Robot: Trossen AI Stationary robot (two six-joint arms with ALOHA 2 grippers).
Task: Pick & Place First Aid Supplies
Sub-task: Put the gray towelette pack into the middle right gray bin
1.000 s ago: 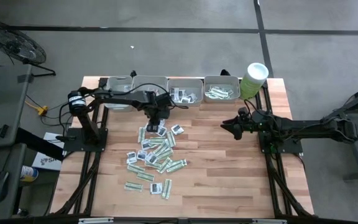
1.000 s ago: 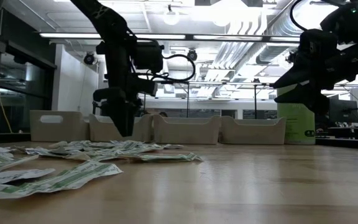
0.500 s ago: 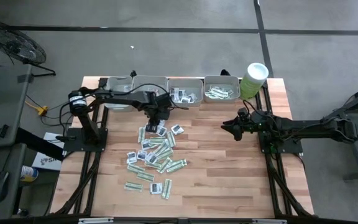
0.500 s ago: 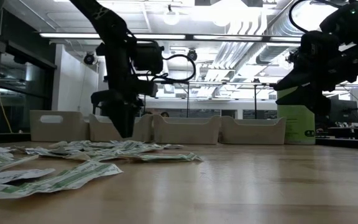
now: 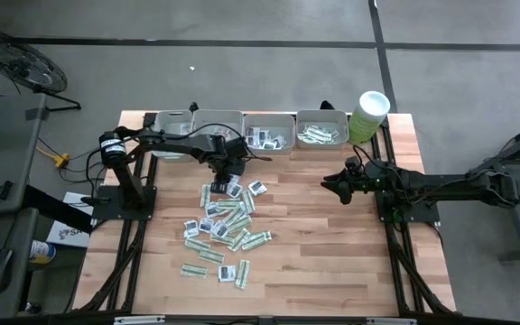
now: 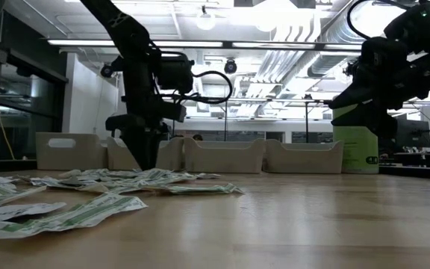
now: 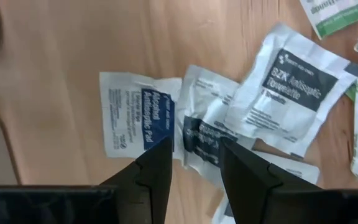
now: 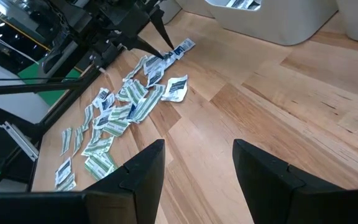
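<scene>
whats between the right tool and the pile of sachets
Only bare wood. In the high view the right tool hangs open, apart from the sachets, with nothing on the table between them.

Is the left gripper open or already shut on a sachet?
Open. The left gripper straddles a white sachet on the table, a gap showing between its fingers.

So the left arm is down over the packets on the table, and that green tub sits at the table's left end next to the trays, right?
Not quite: the high view shows the green tub at the right end of the trays. The left gripper is indeed down over the packets.
</scene>
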